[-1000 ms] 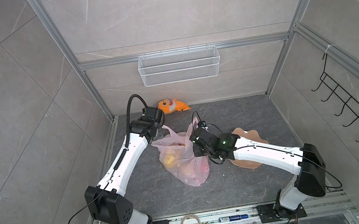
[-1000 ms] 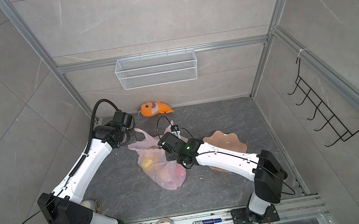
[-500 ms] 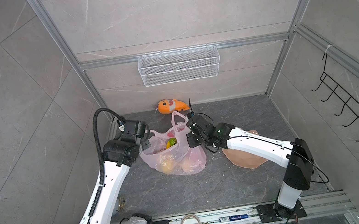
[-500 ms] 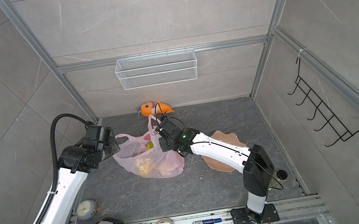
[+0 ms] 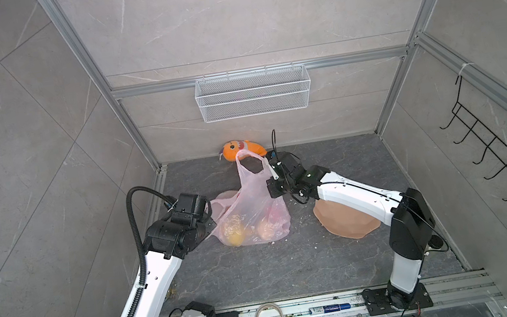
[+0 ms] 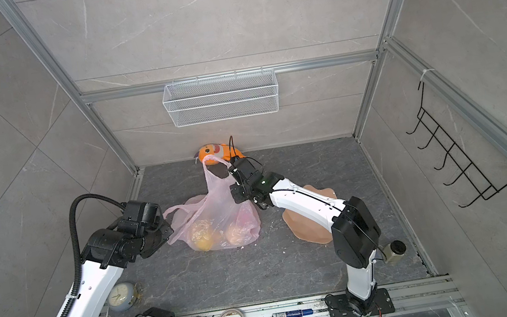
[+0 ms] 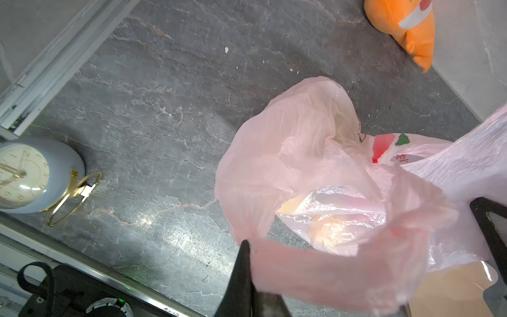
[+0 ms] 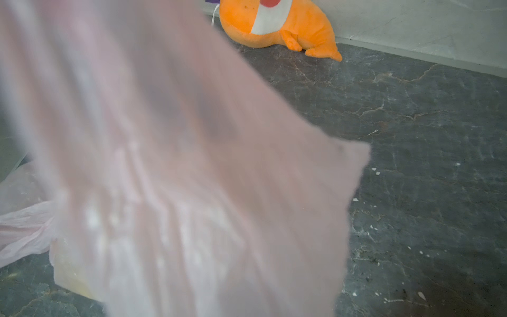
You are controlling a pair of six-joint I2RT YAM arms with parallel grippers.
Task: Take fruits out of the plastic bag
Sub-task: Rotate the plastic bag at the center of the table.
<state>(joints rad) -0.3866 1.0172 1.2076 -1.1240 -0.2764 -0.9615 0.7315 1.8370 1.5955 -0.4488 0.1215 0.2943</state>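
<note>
Grey stone-pattern desk (image 5: 345, 254) carries the plastic bag (image 5: 251, 200) nearer the far edge, fruits (image 5: 238, 235) pooled inside. My left end effector (image 5: 209, 221) is clamped on one loop handle, right end effector (image 5: 271, 168) on the other, raised. I judge the film light, slippery, tear-prone: grip bunched handles.

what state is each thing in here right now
plastic bag, on the floor, handles pulled apart by both grippers
fruits, inside the bag, none out
left gripper, shut on one bag handle
right gripper, shut on the other handle, raised
peach plate, flat on the floor, visible part bare
plush shark, lying at the back of the floor
wire basket, hung up, looks empty
</note>
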